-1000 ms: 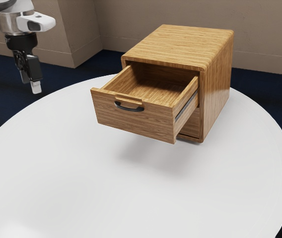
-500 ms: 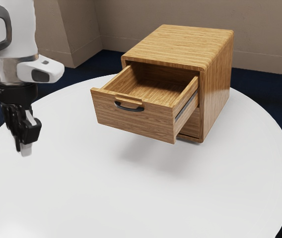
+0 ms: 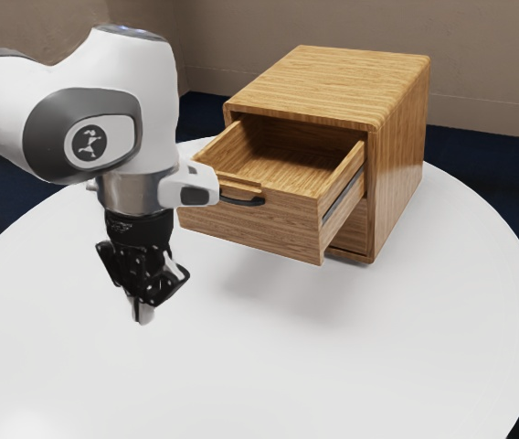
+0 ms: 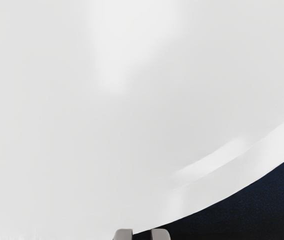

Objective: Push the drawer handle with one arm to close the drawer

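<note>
My gripper (image 3: pixel 142 312) hangs pointing down over the white table, in front of the drawer and toward the exterior view's left, apart from it. In the wrist view, the gripper (image 4: pixel 142 235) shows two fingertips with a narrow gap and nothing between them. The upper drawer (image 3: pixel 269 225) of the wooden cabinet (image 3: pixel 398 165) is pulled far out, and its inside looks empty. On its front is a dark curved handle (image 3: pixel 243 201), partly hidden behind my hand at one end.
The round white table (image 3: pixel 333 366) carries the cabinet. Beneath the pulled-out drawer, part of a lower front (image 3: pixel 351 229) is visible. Dark blue floor (image 4: pixel 262 200) lies past the table's edge in the wrist view. Walls stand behind the cabinet.
My arm has come farther into the exterior view, moving toward its right and lower down, and my hand has turned. The cabinet and the pulled-out drawer have stayed where they were.
</note>
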Robot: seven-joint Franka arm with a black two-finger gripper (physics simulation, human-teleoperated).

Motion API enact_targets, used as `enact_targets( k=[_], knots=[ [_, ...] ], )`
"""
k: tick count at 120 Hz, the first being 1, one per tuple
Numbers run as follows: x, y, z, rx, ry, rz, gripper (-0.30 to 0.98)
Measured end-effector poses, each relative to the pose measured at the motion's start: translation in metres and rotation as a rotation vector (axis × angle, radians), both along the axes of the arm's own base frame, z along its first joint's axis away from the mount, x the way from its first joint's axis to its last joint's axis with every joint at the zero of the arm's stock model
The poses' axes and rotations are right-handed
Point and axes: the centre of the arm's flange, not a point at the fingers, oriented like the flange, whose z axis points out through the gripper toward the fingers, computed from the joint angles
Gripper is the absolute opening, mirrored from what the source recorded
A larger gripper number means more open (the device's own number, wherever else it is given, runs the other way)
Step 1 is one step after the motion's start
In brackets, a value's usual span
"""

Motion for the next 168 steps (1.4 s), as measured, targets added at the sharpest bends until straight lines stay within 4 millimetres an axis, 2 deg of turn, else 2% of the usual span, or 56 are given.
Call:
enact_targets(
  k=[12, 22, 30, 53, 69, 100, 119, 145, 153, 168],
  knots=[
    [0.005, -0.002, -0.006, -0.02, -0.006, 0.062, -0.08],
    [0.018, 0.001, -0.011, -0.048, 0.014, 0.106, -0.09],
    [0.027, 0.006, -0.008, -0.058, 0.008, 0.143, -0.09],
    [0.048, 0.029, -0.007, -0.062, 0.007, 0.244, -0.1],
    [0.074, 0.036, -0.018, -0.077, 0.041, 0.246, -0.1],
    [0.121, 0.046, -0.014, -0.088, 0.024, 0.233, -0.1],
    [0.157, 0.058, -0.029, -0.082, 0.041, 0.222, -0.1],
    [0.182, 0.074, -0.033, -0.075, 0.018, 0.251, -0.1],
    [0.193, 0.072, -0.038, -0.076, 0.02, 0.243, -0.1],
    [0.199, 0.05, -0.043, -0.074, 0.016, 0.209, -0.1]
  ],
)
